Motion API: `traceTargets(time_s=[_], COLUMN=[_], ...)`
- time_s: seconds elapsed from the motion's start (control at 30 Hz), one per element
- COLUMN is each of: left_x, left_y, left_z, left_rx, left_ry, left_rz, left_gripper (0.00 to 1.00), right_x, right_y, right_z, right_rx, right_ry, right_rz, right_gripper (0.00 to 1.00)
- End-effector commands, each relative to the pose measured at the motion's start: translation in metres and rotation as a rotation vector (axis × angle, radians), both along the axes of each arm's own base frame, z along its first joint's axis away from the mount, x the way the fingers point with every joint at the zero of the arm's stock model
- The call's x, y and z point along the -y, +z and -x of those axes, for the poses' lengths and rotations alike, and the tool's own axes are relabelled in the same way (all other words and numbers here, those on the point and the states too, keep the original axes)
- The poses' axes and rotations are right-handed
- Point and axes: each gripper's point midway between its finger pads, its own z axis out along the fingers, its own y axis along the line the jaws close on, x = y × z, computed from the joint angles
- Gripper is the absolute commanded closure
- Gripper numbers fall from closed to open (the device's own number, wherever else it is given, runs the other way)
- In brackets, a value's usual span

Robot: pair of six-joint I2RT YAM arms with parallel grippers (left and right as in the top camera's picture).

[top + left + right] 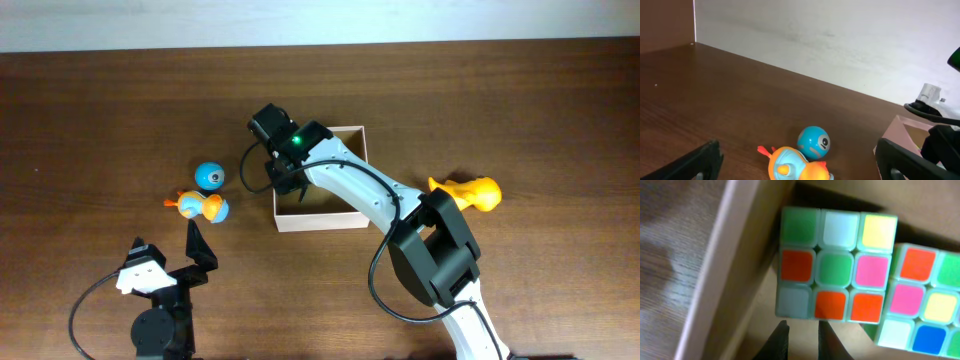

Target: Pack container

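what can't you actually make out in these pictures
- Overhead: most of the floor of the square white-walled cardboard container is covered by the right arm, so its contents don't show.
- Right wrist: the second pastel puzzle cube is cut off by the right and bottom edges.
- Left wrist: the orange-and-blue duck toy is cut off by the bottom edge.
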Motion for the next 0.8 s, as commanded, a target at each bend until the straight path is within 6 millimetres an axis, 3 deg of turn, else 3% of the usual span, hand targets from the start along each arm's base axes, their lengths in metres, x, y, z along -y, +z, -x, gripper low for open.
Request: traceTargets(time_s=[0.0,0.27,0.47,0.6,0.77], left_x=[-0.002,-0.002,-0.002,-0.002,-0.002], left_y=[-0.001,-0.001,-0.001,-0.001,-0.001], left_z=[0.0,0.0,0.0,0.0,0.0], left_rx=[0.0,0.0,0.0,0.0,0.0], left_ry=[0.011,0.011,0.011,0.011,0.011], left_rz=[-0.015,-0.015,-0.015,-0.016,-0.015], left_gripper=[0.01,0.01,0.01,0.01,0.01], right_x=[0.002,0.004,0.003,0.02,0.05], right_y=[0.01,0.012,0.054,0.073,0.072], right_z=[0.003,0.006,0.001,-0.013,-0.03], right_rx=[0.01,0.0,0.045,0.097,0.099], right_ry=[-0.003,0.002,0.017,-0.024,-0.068], right_rz=[0.004,0.01,-0.005,0.044,0.088], right_gripper=[0.84,0.8,0.8,0.8,0.8])
